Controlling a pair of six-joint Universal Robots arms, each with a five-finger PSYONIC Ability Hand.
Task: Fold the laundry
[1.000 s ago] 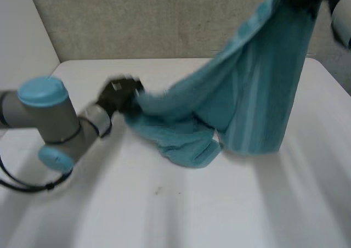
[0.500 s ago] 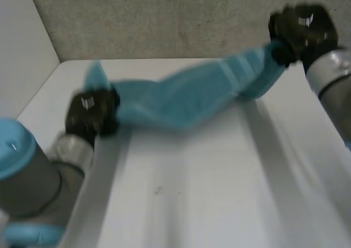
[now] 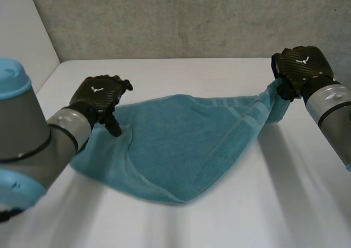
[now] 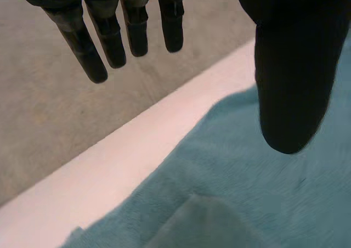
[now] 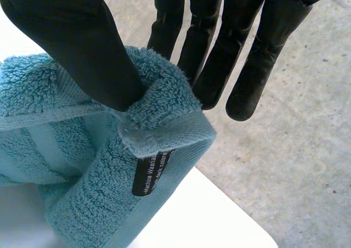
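A teal towel (image 3: 181, 138) lies stretched across the white table (image 3: 263, 215) between my two hands, sagging to a point toward the front. My left hand (image 3: 101, 97) hovers over the towel's left corner, open. In the left wrist view its fingers (image 4: 109, 39) are straight, the thumb stands apart, and the towel (image 4: 247, 193) lies below with nothing pinched. My right hand (image 3: 300, 67) is at the table's far right, shut on the towel's right corner. The right wrist view shows its thumb (image 5: 71, 39) pressing the folded corner (image 5: 159, 111) against the fingers, with a black label (image 5: 151, 171) hanging beneath.
A grey concrete wall (image 3: 181, 17) lies beyond the table's far edge. A white wall (image 3: 22, 28) stands at the far left. The table's far edge (image 4: 109, 165) runs just past the towel under my left hand.
My right hand came down and my left hand rose, drawing the hanging towel out flat onto the table. My left hand has let go of its corner; my right hand still holds its own.
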